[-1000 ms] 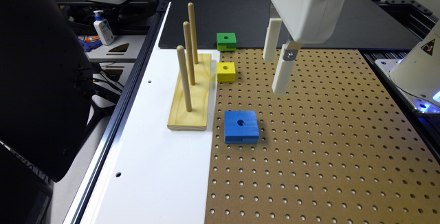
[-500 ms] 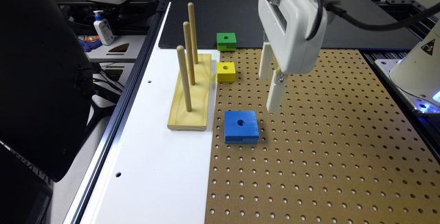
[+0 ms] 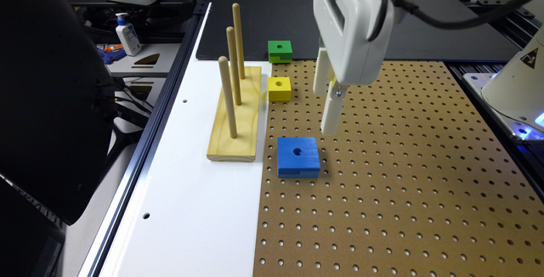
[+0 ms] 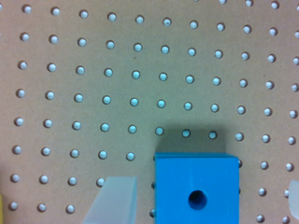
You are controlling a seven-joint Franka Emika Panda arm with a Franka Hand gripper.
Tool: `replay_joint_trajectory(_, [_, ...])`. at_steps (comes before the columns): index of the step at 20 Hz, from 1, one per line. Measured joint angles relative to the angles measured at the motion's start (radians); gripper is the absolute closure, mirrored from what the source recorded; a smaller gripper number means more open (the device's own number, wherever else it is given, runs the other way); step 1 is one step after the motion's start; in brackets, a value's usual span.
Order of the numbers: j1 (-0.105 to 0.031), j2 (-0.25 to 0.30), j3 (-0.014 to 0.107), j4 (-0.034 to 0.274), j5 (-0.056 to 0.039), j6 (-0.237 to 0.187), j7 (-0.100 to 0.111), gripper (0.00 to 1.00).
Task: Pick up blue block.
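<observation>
Blue block sits flat on the brown pegboard, hole facing up, right beside the near end of the wooden peg stand in the exterior view. Behind it are the yellow cube and the green cube. Then the gripper hangs above and just past the block's far right corner, fingers spread apart, gripping nothing.

I see a bright-blue block on my brown pegboard surface, which is dotted all over with a regular grid of small holes. Beyond it sit a yellow cube and a green cube. The peg stand is pale natural wood on a plain white panel, and the gripper housing is off-white.
</observation>
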Motion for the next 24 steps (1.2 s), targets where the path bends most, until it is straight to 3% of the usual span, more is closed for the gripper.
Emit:
replay_joint_trajectory(3, [0.000,0.078,-0.007,0.006,-0.0213,0.074,0.003,0.00])
replay_joint_trajectory(4, [0.000,0.095,-0.008,0.011,-0.0239,0.088,0.003,0.00])
replay_joint_trajectory(8, [0.001,0.117,-0.009,0.044,-0.0255,0.087,0.003,0.00])
replay_joint_trajectory(16, [0.001,0.122,-0.009,0.046,-0.0256,0.087,0.003,0.00])
replay_joint_trajectory(21, [0.001,0.189,-0.014,0.049,-0.0406,0.136,0.004,0.00])
replay_joint_trajectory(24, [0.003,0.210,-0.014,0.065,-0.0417,0.143,0.004,0.00])
